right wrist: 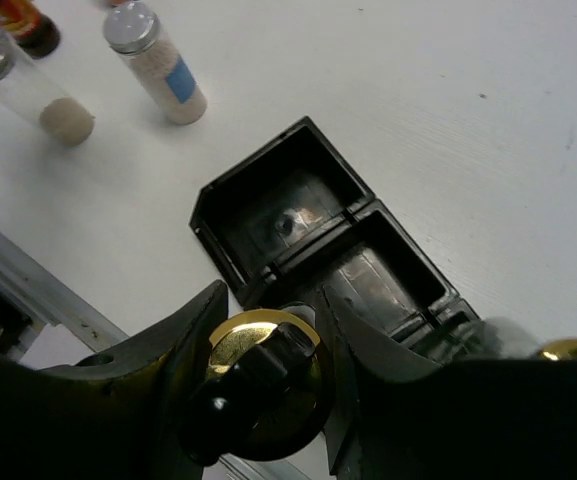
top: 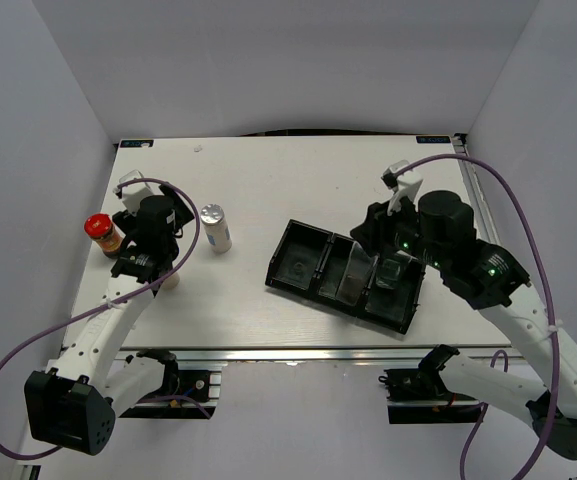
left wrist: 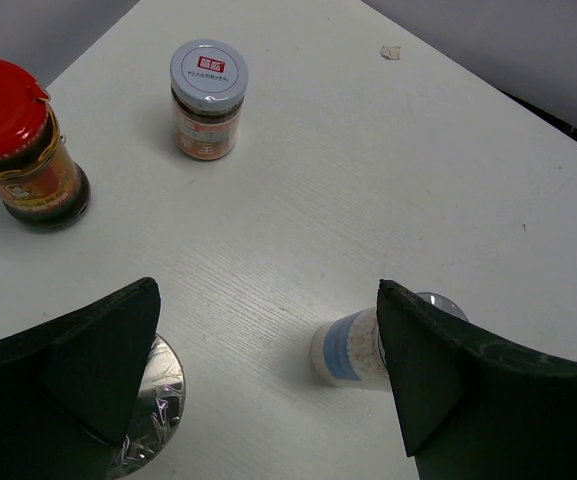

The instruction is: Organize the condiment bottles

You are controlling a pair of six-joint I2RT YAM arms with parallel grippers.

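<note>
One white, faintly grained tabletop (top: 298, 180) is recorded, enclosed on three sides by plain pale grey walls (top: 268, 60). An aluminium rail (top: 318, 352) runs along the near edge.

Count of items:
- Two tall clear glass bottles with gold pourer tops are noted: the held bottle (right wrist: 248, 335) and the second bottle (right wrist: 568, 350).
- Two silver-capped shakers are noted: the blue-labelled shaker (top: 215, 227) and the clear shaker (right wrist: 28, 90).
- One red-capped brown jar (left wrist: 23, 150), one small pale-lidded jar (left wrist: 208, 100) and one black three-compartment plastic tray (top: 296, 262) are noted.

Right gripper (right wrist: 268, 305): the fingers are pressed against either side of the held bottle's gold top. In the top view this bottle is placed at the tray's middle compartment. Its pourer is pointed up at the wrist camera, so the long axis is taken as near vertical. Only the gold top and part of the clear glass body of the second bottle are seen, at the edge of the right wrist view just beside one finger. Its compartment cannot be told.

Left gripper (left wrist: 268, 330): the fingers are spread wide with nothing between them, above the left part of the table. Each shaker is partly hidden behind one finger. Both are upright, caps up, long axes vertical. The two jars are upright beyond the fingers, apart from each other. All four are well apart from the tray.
</note>
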